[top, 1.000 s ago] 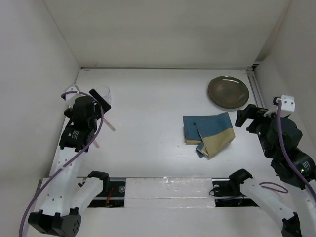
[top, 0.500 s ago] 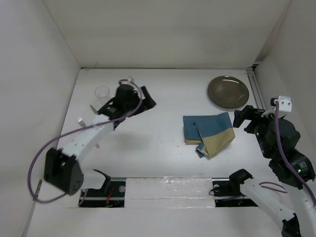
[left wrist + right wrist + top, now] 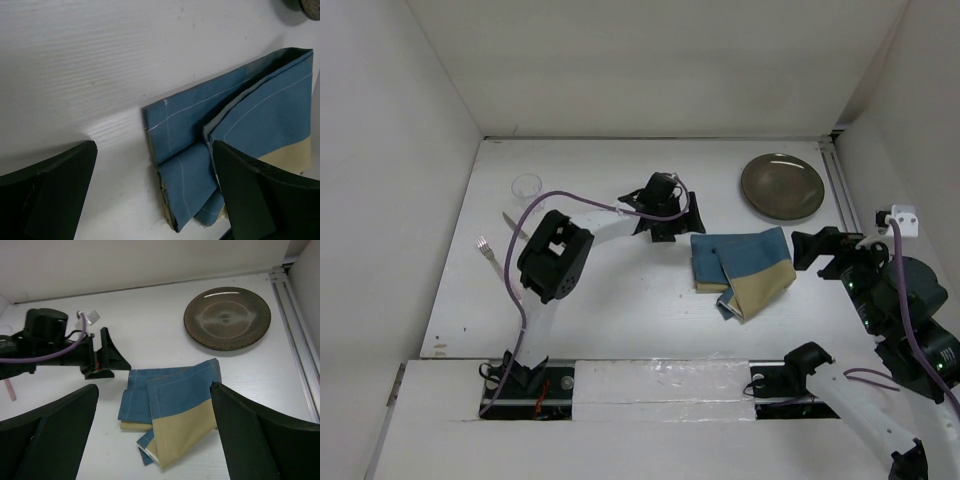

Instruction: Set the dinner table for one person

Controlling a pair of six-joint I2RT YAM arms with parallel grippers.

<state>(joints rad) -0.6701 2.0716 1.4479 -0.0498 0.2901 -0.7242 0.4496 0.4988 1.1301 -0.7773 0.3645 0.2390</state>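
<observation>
The white dinner table (image 3: 610, 300) carries a folded blue-and-tan cloth placemat (image 3: 740, 265), rumpled, right of centre. My left gripper (image 3: 675, 222) is stretched across to the placemat's far left corner. In the left wrist view the left gripper (image 3: 155, 200) is open and empty, low over the placemat's blue left edge (image 3: 185, 150). My right gripper (image 3: 825, 245) is open and empty, raised just right of the placemat. The right wrist view looks down between the right gripper's fingers on the placemat (image 3: 175, 405) and the left gripper (image 3: 106, 364).
A dark round plate (image 3: 782, 187) lies at the back right, also in the right wrist view (image 3: 227, 317). A clear glass (image 3: 527, 186), a knife (image 3: 512, 221) and a fork (image 3: 488, 250) lie at the left. White walls enclose the table.
My left arm has swung from the far left beside the glass across to the placemat's left edge. My right gripper has barely moved.
</observation>
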